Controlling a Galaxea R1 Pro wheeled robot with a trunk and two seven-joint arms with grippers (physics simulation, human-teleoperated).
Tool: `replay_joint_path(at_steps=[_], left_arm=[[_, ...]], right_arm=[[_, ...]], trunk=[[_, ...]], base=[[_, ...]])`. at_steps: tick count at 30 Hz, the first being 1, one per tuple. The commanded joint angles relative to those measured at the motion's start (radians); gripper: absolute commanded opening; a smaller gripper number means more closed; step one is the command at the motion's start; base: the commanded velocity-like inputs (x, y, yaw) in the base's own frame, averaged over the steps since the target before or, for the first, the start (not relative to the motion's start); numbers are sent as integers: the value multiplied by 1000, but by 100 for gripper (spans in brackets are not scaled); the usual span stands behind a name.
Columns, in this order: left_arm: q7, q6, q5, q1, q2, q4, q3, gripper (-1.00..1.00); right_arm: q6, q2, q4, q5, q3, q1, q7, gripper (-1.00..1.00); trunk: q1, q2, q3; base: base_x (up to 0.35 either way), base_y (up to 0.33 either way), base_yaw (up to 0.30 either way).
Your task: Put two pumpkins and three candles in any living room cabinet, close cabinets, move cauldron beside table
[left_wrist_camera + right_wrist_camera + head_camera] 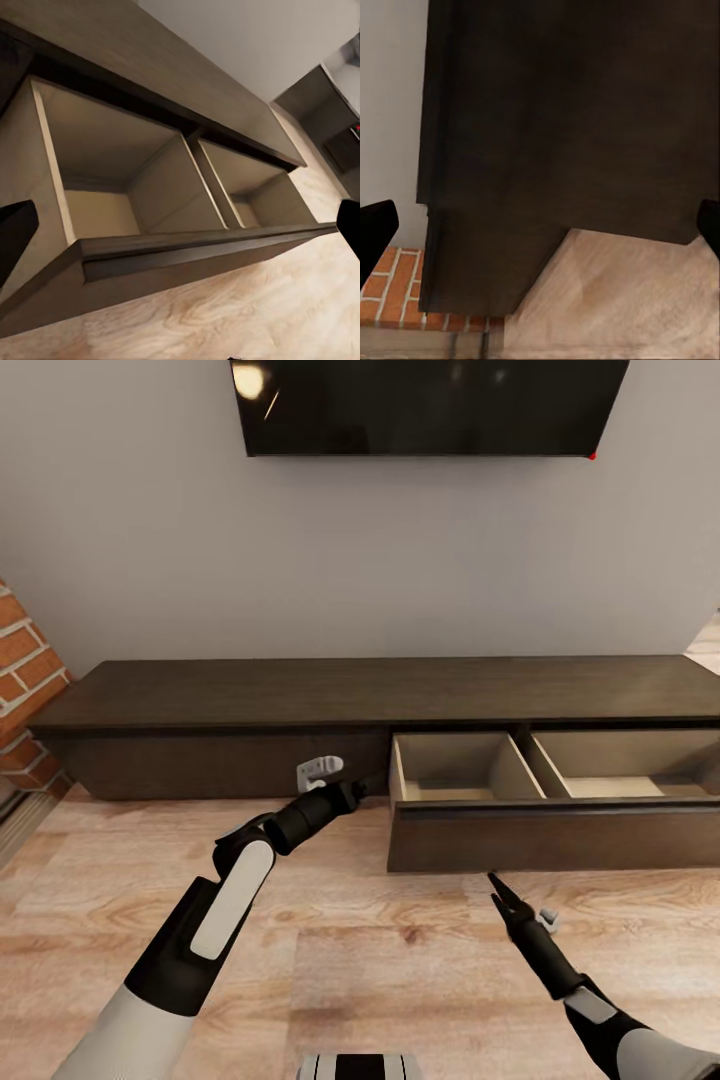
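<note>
Dark-brown cabinet (380, 695), drawer open, lies just beyond both wide-spread end effectors (350, 792) (497, 884).

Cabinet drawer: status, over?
Cabinet drawer pulled open, both compartments empty. Left gripper open beside the drawer's left end, holding nothing. Right gripper low over the floor, state unclear.

The dark cabinet (380, 695) stands on the wood floor (380, 950), its right drawer (555, 835) pulled out.

Cabinet (300, 705) cut off at right
</note>
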Motion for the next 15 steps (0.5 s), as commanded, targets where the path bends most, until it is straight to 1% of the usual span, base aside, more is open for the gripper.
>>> replay_joint_path(at_steps=[1,2,3,4,5,6,7,8,10,11,12,13,14,15], left_arm=[[0,5,5,0,5,0,4,100],[0,5,5,0,15,0,13,100],[0,5,5,0,21,0,18,100],[-1,6,5,-1,34,0,31,100],[-1,6,6,-1,40,0,37,100],[-2,7,6,-1,52,0,48,100],[-3,8,6,-1,64,0,60,100],[-3,8,7,-1,67,0,63,100],[-4,9,7,0,75,0,76,100],[-4,9,7,0,76,0,80,100],[-4,9,7,0,77,0,87,100],[-4,9,7,0,79,0,98,100],[-4,9,7,0,79,0,104,100],[-4,9,7,0,80,0,106,100]], right_arm=[[-3,0,0,-10,20,0,-18,100],[-11,0,-1,-9,40,0,-56,100],[-15,1,-1,-9,49,0,-74,100],[-24,2,-2,-9,64,0,-107,100],[-28,2,-2,-9,71,0,-120,100],[-36,3,-1,-8,83,0,-141,100],[-51,3,-1,-8,101,0,-164,100],[-56,3,-1,-8,108,0,-170,100],[-69,2,-1,-8,150,0,-186,100],[-72,2,-1,-8,164,0,-188,100],[-75,2,-1,-8,195,0,-191,100],[-79,1,-2,-8,243,0,-192,100],[-81,1,-2,-8,274,0,-193,100],[-82,0,-2,-8,290,0,-194,100]], trunk=[[0,0,-1],[0,0,-1],[0,0,-1],[0,0,-1],[0,0,-1],[-1,0,3],[-1,0,7],[-2,0,11],[-2,1,19],[-3,1,22],[-3,1,26],[-4,2,30],[-4,2,34],[-5,2,38]], base=[[-4,0,0],[-2,0,0],[-2,0,0],[-1,0,0],[0,0,0],[0,0,0],[0,0,0],[0,0,0],[0,0,0],[0,0,0],[0,0,0],[0,0,0],[0,0,0],[0,0,0]])
